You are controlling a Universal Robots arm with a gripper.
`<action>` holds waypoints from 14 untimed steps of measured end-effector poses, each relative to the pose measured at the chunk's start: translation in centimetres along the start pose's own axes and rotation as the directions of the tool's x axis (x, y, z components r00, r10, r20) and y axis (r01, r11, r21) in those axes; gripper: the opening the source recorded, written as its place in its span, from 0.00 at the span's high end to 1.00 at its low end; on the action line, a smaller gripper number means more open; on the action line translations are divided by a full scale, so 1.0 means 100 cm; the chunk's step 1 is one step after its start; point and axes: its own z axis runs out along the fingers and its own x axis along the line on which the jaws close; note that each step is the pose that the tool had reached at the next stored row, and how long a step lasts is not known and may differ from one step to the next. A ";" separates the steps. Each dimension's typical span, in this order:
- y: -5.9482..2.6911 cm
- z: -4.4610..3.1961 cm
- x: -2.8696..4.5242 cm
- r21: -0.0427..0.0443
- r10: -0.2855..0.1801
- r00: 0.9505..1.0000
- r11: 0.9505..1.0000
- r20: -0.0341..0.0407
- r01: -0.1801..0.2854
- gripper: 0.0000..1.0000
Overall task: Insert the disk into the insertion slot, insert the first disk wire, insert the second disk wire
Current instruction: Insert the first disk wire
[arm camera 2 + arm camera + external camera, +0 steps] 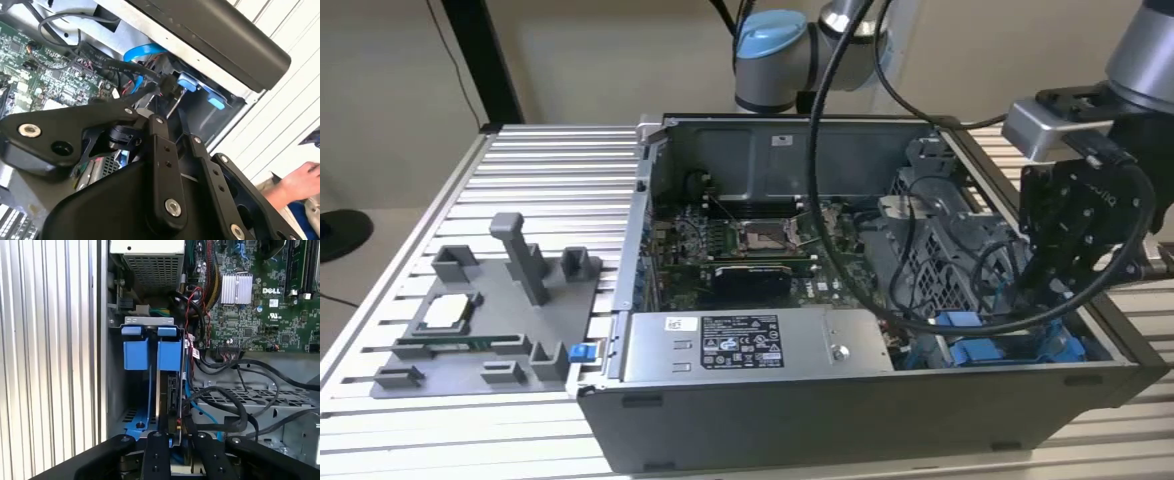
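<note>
now gripper [1051, 290] low at slot [135, 354], exterior view's right; disk [169, 390] sits edge-on inside; grip state: cannot tell.

Black cables [227, 392] crossed just beside the insertion slot [136, 354], narrowing the way in; the case wall [102, 340] closed its other side.

Ribbed aluminium table [534, 165]: carries one open computer case [854, 425] (side panel off) and, just beside it toward the exterior view's left, a grey parts fixture [480, 340].
</note>
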 end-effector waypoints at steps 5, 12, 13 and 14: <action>-0.0050 -0.0060 -0.0011 0.000 0.000 1.000 1.000 0.000 0.000 1.00; -0.0226 -0.0057 -0.0033 0.000 0.000 1.000 1.000 0.006 0.000 1.00; -0.0226 -0.0057 -0.0033 0.000 0.000 1.000 1.000 0.006 0.000 0.00; -0.0229 -0.0055 -0.0034 0.000 0.000 1.000 1.000 0.006 0.000 0.00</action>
